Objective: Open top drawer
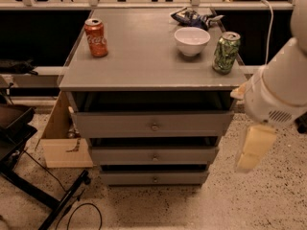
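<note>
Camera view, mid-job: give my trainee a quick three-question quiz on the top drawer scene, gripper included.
1. True or false: the gripper is touching the knob of the top drawer.
2. What stands between the red can and the green can on the cabinet? A white bowl; B mug; C plate.
3. Fill in: the cabinet shows ___ drawer fronts with knobs.

Key: 1 false: the gripper hangs to the right of the cabinet, apart from the knob. 2 A. 3 three.
</note>
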You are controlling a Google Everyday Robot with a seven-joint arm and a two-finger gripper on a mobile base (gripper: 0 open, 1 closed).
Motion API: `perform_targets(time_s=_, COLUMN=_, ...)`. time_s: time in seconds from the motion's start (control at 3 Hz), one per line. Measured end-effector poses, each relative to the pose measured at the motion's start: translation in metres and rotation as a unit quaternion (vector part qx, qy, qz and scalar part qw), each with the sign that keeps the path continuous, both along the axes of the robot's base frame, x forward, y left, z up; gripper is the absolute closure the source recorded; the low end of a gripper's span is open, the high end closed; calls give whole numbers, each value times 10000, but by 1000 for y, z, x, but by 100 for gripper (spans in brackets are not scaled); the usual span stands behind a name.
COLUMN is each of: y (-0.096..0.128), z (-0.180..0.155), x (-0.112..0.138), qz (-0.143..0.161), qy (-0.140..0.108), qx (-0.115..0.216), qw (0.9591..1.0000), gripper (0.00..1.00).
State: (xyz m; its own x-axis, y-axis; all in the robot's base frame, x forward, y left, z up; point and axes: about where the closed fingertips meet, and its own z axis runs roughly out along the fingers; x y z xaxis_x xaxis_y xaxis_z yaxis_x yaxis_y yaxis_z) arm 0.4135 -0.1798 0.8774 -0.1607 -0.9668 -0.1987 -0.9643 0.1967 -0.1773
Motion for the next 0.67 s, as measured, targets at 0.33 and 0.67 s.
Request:
perform_targets(time_s=0.33, y=10, z=-32, x=-15, qz=63, qy=95, qx=81, qw=9999, gripper=0)
perform_targets(time_s=0.67, y=31, z=-68, x=-18, qz=233, qy=166, qx=171, qw=9994, gripper=0)
